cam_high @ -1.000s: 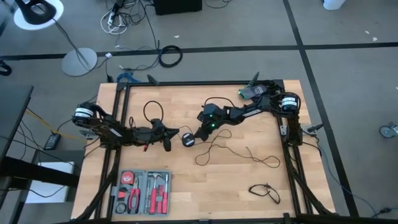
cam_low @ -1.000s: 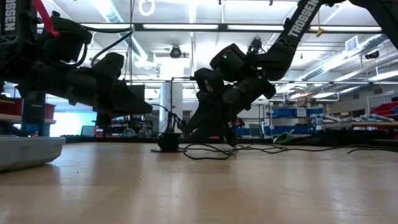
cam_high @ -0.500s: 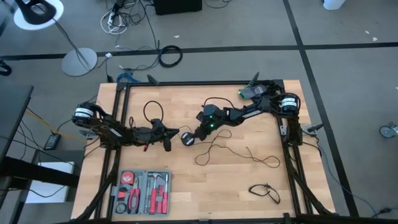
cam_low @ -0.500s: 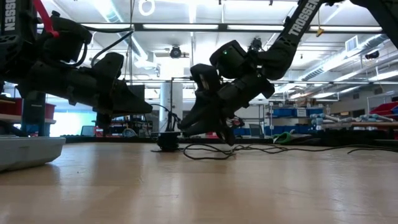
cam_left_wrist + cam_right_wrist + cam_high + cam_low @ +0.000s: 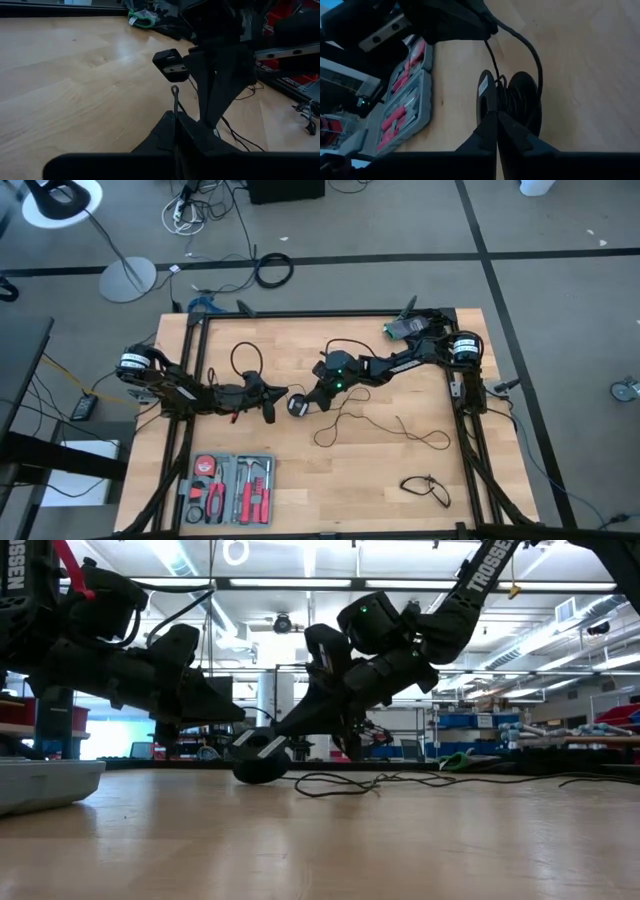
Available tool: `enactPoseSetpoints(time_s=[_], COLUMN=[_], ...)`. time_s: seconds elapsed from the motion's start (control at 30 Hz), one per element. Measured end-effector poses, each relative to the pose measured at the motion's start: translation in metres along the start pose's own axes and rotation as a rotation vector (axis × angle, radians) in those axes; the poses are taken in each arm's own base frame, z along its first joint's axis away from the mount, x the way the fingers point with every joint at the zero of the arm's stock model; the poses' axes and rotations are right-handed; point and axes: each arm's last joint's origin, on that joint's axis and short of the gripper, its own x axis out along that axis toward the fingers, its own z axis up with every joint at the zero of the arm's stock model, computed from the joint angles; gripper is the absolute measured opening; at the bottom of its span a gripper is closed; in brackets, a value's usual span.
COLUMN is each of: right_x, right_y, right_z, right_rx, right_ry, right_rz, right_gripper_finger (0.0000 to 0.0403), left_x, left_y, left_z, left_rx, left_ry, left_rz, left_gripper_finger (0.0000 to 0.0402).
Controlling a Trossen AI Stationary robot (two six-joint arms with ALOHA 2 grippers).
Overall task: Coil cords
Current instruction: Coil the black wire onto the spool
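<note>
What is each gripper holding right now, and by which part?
The right gripper is shut on the rim of the long cord's round disc end. The left gripper is shut on a thin cord near its looped tip.

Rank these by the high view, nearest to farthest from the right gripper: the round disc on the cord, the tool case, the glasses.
From the right gripper, near table centre:
1. Round disc: right at its fingertips.
2. Tool case: toward the near edge, on the left arm's side.
3. Glasses: near edge, on the right arm's side.
</note>
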Motion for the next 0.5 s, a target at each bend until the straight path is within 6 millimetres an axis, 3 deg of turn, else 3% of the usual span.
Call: enactPoseSetpoints(time_s=[0.23, 0.5], right_x=[-0.0001, -0.0067], right_y=[0.0000, 0.0054], right_z=[-0.0001, 0.0034], right_rx=[-0.028, -0.097], right_ry=[0.002, 0.002], right_rz=[-0.002, -0.008], right_gripper_finger=[0.0001, 0.0000], left_x=[-0.0004, -0.0006], left_y=[-0.0060, -0.0071], left_z=[0.0076, 0.0070], left_rx=[-0.032, -0.017], left_ry=[-0.055, -0.034], left_rz=[-0.090, -0.130], left_gripper_finger=[0.0026, 0.0081])
